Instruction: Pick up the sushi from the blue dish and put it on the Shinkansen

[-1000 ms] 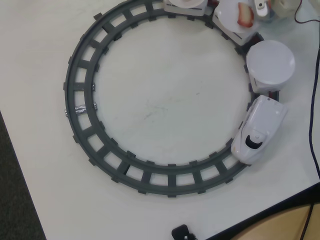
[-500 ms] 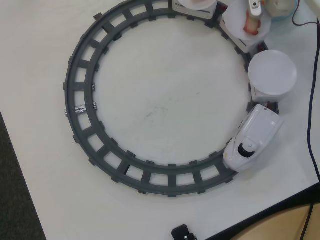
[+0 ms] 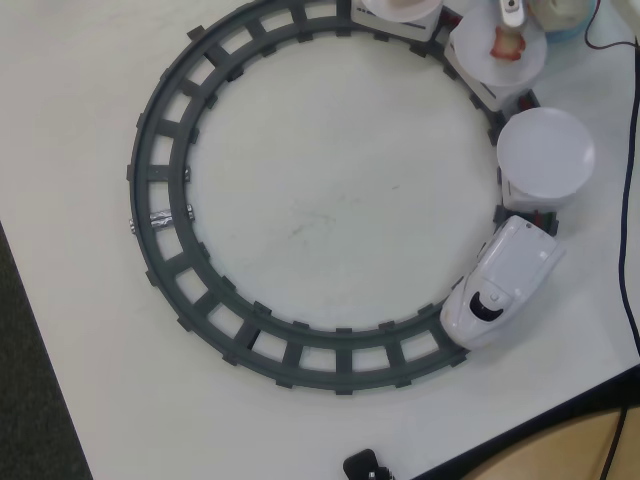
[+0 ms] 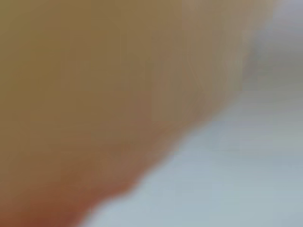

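The white Shinkansen (image 3: 497,298) runs on the grey ring track (image 3: 160,220) at the right of the overhead view, pulling cars topped by white plates (image 3: 545,155). One plate (image 3: 480,55) carries a red-and-white piece (image 3: 508,42). Only a small white part of my gripper (image 3: 512,12) shows at the top edge, above that plate, and its jaws are hidden. The blue dish (image 3: 568,28) peeks in at the top right corner. The wrist view is a blur: an orange-brown mass (image 4: 94,94), possibly the sushi, over a pale blue-grey surface (image 4: 246,179).
Another plate car (image 3: 398,10) sits at the top edge. A black cable (image 3: 632,200) runs down the right side. The table edge (image 3: 540,425) cuts across the bottom right, with a small black object (image 3: 365,466) near it. Dark floor lies at the left.
The train has rolled along the track: its nose moved down and left, and the plate with the red-and-white piece slid under the gripper part. The gripper part hardly moved.
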